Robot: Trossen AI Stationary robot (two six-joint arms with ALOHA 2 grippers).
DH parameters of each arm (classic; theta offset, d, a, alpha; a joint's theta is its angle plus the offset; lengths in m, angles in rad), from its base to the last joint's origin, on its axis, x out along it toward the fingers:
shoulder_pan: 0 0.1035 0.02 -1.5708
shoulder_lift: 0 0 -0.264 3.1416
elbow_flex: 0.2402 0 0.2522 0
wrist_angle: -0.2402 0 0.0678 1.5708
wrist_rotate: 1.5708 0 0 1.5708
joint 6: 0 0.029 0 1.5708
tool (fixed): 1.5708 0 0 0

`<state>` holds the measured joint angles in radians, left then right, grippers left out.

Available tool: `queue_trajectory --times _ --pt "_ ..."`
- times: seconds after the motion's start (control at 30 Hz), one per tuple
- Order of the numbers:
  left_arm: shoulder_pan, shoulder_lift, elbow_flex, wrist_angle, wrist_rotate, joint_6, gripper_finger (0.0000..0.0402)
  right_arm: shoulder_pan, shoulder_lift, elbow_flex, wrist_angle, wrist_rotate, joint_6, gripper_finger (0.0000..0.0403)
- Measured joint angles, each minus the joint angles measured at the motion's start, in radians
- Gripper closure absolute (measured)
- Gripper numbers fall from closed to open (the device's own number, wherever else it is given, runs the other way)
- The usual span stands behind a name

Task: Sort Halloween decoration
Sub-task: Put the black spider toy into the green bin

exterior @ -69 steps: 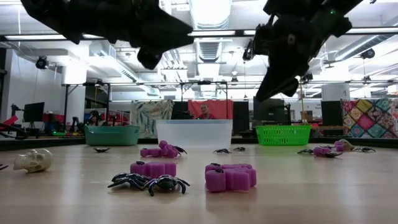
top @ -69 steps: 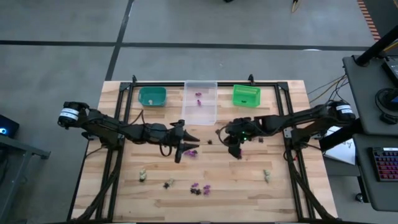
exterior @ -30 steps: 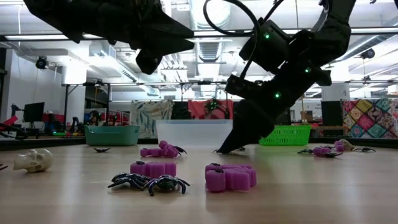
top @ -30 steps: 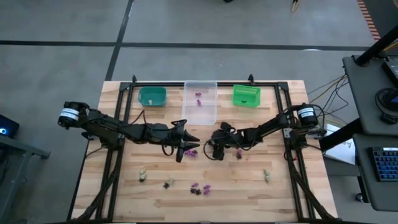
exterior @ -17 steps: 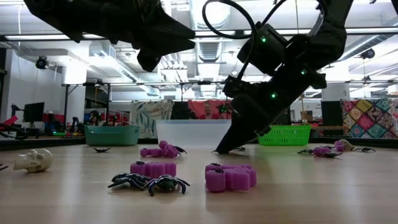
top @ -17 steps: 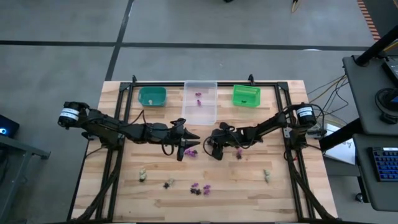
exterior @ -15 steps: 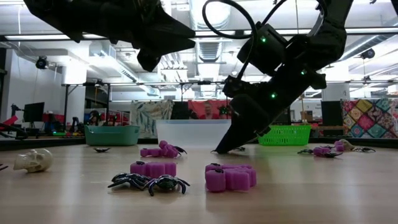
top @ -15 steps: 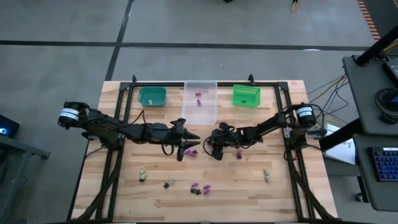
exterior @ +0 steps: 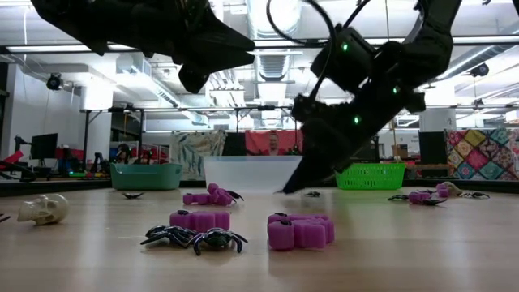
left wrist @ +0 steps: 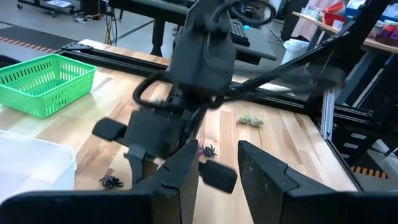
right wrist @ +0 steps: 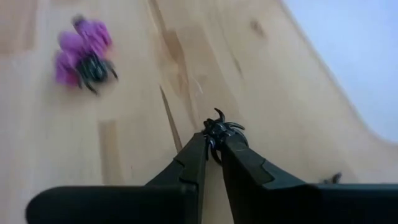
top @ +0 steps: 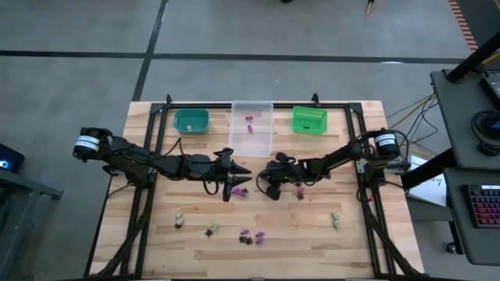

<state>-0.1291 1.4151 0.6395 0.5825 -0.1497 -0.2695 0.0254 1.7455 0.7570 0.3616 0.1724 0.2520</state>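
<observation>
The right gripper (right wrist: 213, 151) has its fingers pinched on a small black spider (right wrist: 219, 132) at the middle of the wooden table (top: 312, 234), just in front of the clear bin (top: 251, 129); in the low view its tip (exterior: 289, 188) now hangs just clear of the boards, where half a second ago it touched them. The left gripper (top: 232, 187) hovers at its 9 o'clock with fingers (left wrist: 177, 180) apart and empty, unmoved.

From above, three bins line the far edge: teal (top: 191, 121), clear, green (top: 309, 119). Counted loose on the table: two beige skulls (top: 179, 221), about four purple pieces, such as those at (top: 258, 237), and a few black spiders (top: 212, 230); two purple pieces lie in the clear bin.

Behind the table is a workshop with ceiling lights and a person (exterior: 273, 146) beyond the clear bin.
</observation>
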Motion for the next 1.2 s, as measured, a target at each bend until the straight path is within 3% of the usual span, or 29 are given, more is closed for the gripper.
queue_trajectory --times 0.33,0.6,0.8,1.03,1.2 --pt "0.0 0.0 -0.001 0.003 -0.002 0.016 0.0306 0.0 -0.136 0.001 -0.059 -0.05 0.001 0.0365" --pt "0.0 0.0 -0.001 0.009 -0.002 0.026 0.0306 -0.035 -0.322 0.001 -0.272 -0.042 -0.001 0.0365" --pt "0.0 0.0 -0.001 0.02 -0.01 0.05 0.0306 -0.168 -0.469 0.002 -0.455 0.076 0.0 0.0365" --pt "0.002 0.0 -0.001 0.03 -0.027 0.058 0.0306 -0.412 -0.526 0.002 -0.571 0.373 0.145 0.0365" --pt "0.003 0.0 -0.001 0.03 -0.027 0.058 0.0306 -0.6 -0.451 0.0 -0.623 0.376 0.224 0.0365"
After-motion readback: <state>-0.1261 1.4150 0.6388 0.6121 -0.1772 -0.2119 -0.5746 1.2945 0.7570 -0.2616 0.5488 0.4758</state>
